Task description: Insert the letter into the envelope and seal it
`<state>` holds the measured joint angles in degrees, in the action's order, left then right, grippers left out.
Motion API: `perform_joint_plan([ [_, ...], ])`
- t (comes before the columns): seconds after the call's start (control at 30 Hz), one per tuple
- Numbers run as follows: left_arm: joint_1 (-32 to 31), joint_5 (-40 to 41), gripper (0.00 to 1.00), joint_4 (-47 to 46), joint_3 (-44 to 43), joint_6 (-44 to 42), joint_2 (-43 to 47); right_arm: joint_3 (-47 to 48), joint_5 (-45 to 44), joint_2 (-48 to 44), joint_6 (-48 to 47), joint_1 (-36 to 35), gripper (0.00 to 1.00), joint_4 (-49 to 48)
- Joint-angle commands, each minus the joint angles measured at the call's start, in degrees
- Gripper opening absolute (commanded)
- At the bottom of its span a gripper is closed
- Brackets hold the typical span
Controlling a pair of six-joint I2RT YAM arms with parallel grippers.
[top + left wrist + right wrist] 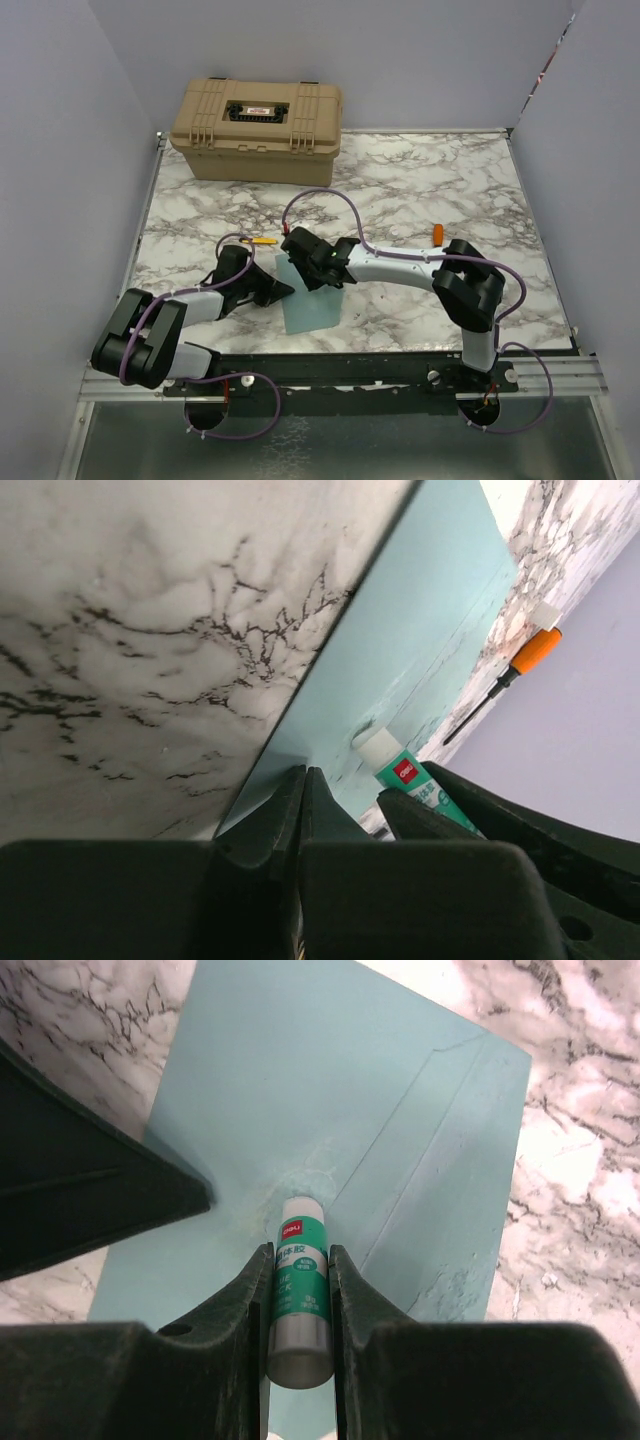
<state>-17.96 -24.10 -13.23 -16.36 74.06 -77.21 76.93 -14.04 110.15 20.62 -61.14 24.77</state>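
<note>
One glue stick (298,1300) — tip touching the envelope (300,1090).

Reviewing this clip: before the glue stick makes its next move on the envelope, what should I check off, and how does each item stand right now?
1. Glue stick secure in the right gripper: ok, the jaws are clamped on its body.
2. Stick tip on the envelope: ok, it appears to meet the paper.
3. Left gripper shut at the envelope's edge: ok; whether it pins the paper down, cannot tell.
4. Letter inside the envelope: cannot tell, no card is in view.
5. Flap folded shut: cannot tell.
6. Screwdriver off the envelope: ok, it lies apart on the table.
</note>
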Motion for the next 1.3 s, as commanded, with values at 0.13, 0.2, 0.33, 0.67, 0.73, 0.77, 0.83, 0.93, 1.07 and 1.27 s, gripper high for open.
perform_joint_plan([
  [0.13, 0.3, 4.4, 0.00, 6.8, 3.4, 3.6, -0.7, 2.7, 6.8, 2.2, 2.6, -0.6, 0.00, 14.9],
  [0.2, 0.3, 4.4, 0.00, 6.7, 3.6, 3.7, -0.8, 2.7, 8.5, 2.2, 2.7, -0.6, 0.00, 15.0],
  [0.33, 0.3, 4.2, 0.00, 6.6, 3.8, 3.5, -1.0, 3.1, 11.2, 1.7, 2.9, -0.6, 0.00, 13.6],
  [0.67, 0.7, 2.2, 0.00, 6.4, 2.8, -0.3, -1.6, 4.6, 15.6, 2.7, 2.4, -0.7, 0.01, 13.0],
  [0.73, 0.8, 1.4, 0.00, 6.4, 1.6, -1.8, -1.1, 5.3, 14.4, 2.5, 2.7, -0.6, 0.00, 13.3],
  [0.77, 0.9, 0.6, 0.00, 6.3, 0.8, -2.6, -1.1, 6.0, 13.1, 2.2, 3.0, -0.6, 0.00, 13.8],
  [0.83, 0.9, -0.9, 0.00, 6.6, -1.3, -4.6, -0.5, 7.3, 10.4, 1.1, 4.5, -0.6, 0.00, 14.5],
  [0.93, 0.9, -1.9, 0.02, 9.1, -4.7, -8.0, 1.8, 9.1, 8.4, -0.6, 5.6, -0.6, 0.00, 15.1],
  [1.07, 0.9, -1.2, 0.21, 14.9, -7.8, -11.8, 6.8, 9.4, 5.0, -1.8, 7.6, -0.7, 0.00, 15.9],
  [1.27, 0.9, -3.5, 0.11, 24.8, -8.8, -16.2, 11.0, 7.7, 5.7, -1.9, 8.9, -0.5, 0.00, 14.6],
])
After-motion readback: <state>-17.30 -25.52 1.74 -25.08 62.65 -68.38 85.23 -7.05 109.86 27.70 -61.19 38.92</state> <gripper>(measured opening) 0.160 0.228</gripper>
